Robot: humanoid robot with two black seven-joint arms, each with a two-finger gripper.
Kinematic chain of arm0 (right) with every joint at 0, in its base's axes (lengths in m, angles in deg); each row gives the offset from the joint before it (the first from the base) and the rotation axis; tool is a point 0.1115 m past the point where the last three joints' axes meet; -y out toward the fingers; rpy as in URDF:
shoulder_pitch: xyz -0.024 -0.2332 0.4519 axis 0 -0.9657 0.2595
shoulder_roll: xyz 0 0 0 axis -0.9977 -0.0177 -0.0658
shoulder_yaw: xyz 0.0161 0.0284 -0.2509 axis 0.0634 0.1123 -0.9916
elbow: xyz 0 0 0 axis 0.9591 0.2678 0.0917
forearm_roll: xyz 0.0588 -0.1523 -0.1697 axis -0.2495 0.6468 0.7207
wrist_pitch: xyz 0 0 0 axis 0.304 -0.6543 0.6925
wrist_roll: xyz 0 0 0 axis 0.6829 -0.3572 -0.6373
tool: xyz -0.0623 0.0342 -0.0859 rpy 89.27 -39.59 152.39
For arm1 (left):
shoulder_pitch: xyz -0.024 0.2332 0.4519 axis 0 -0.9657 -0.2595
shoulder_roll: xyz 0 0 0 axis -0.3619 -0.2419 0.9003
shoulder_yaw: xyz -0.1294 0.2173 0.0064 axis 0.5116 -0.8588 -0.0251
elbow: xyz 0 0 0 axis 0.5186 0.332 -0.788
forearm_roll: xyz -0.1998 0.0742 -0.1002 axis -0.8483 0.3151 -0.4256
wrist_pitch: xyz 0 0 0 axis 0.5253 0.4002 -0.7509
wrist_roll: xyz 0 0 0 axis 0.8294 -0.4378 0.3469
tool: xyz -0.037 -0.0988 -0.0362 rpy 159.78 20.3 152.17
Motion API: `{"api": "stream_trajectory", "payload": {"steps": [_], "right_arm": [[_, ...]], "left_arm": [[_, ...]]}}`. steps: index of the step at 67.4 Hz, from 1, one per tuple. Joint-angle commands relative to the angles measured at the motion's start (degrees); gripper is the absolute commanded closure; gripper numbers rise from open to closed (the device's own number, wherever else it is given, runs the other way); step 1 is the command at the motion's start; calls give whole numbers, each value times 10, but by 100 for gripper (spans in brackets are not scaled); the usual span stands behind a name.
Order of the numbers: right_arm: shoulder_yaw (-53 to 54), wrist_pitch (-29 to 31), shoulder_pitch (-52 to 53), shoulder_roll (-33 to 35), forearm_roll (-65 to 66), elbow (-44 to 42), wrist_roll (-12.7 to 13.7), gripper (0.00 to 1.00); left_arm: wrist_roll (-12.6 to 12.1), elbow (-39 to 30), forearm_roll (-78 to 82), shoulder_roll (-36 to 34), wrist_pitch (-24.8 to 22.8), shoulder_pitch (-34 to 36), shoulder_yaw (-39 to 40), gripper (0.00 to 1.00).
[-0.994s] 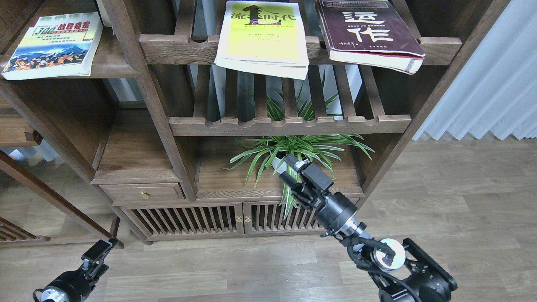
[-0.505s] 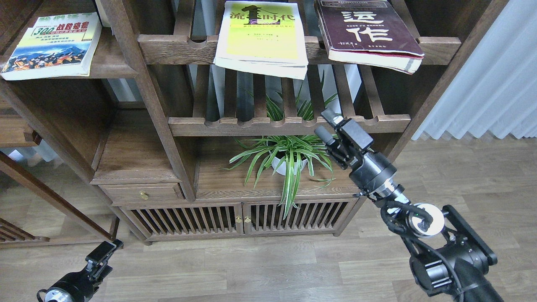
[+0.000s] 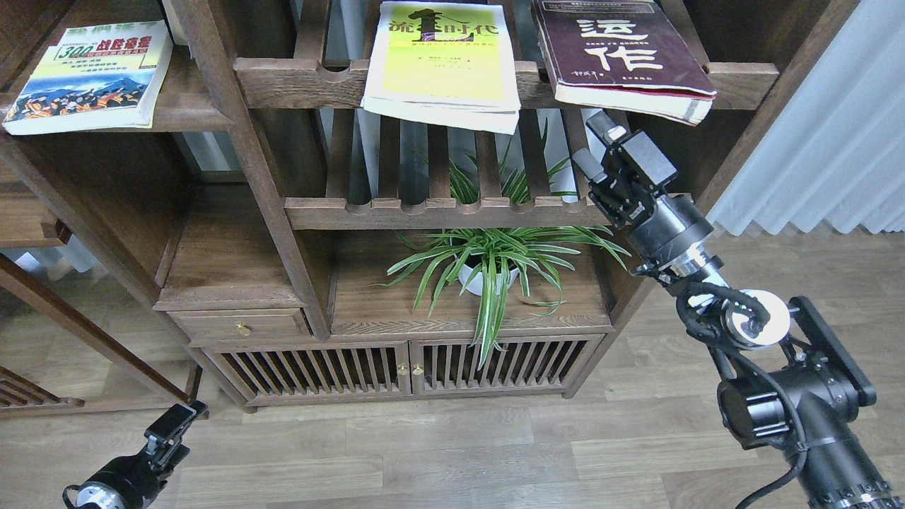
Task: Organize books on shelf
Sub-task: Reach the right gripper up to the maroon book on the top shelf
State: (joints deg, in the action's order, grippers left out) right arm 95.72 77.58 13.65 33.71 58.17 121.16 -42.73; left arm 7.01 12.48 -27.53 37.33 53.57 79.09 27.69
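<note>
The right gripper (image 3: 592, 147), fingers slightly parted and empty, should close squarely on the maroon book (image 3: 622, 56) just above it.

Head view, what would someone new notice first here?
Probably the yellow-green book and the maroon book, both lying flat on the top slatted rack and jutting over its front rail. Just below the maroon one, the right tool is raised toward it, and a leafy potted plant sits lower down.

bright, even daylight | soft shadows under shelves | sharp focus | no glare
</note>
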Motion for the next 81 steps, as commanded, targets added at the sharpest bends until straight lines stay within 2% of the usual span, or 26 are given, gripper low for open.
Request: {"api": "stream_trajectory", "payload": {"steps": [1, 30, 54, 62, 71, 73, 81], "right_arm": [[15, -4, 6, 1, -1, 0, -1, 10], [37, -91, 63, 2, 1, -12, -3, 10], [31, -139, 100, 2, 9, -41, -4, 10], [31, -148, 105, 3, 9, -51, -4, 16], [36, -145, 107, 3, 8, -54, -4, 29], [38, -142, 107, 3, 8, -56, -4, 37], [40, -140, 108, 4, 8, -57, -4, 47]], "left_arm": [[0, 0, 0, 0, 0, 0, 0, 2], [0, 0, 0, 5, 0, 0, 0, 2], [1, 0, 0, 5, 0, 1, 1, 2], [-4, 0, 0, 5, 0, 1, 0, 1], [-4, 0, 0, 5, 0, 1, 1, 1], [-4, 0, 0, 5, 0, 1, 1, 1], [-4, 1, 0, 5, 0, 1, 1, 1]]}}
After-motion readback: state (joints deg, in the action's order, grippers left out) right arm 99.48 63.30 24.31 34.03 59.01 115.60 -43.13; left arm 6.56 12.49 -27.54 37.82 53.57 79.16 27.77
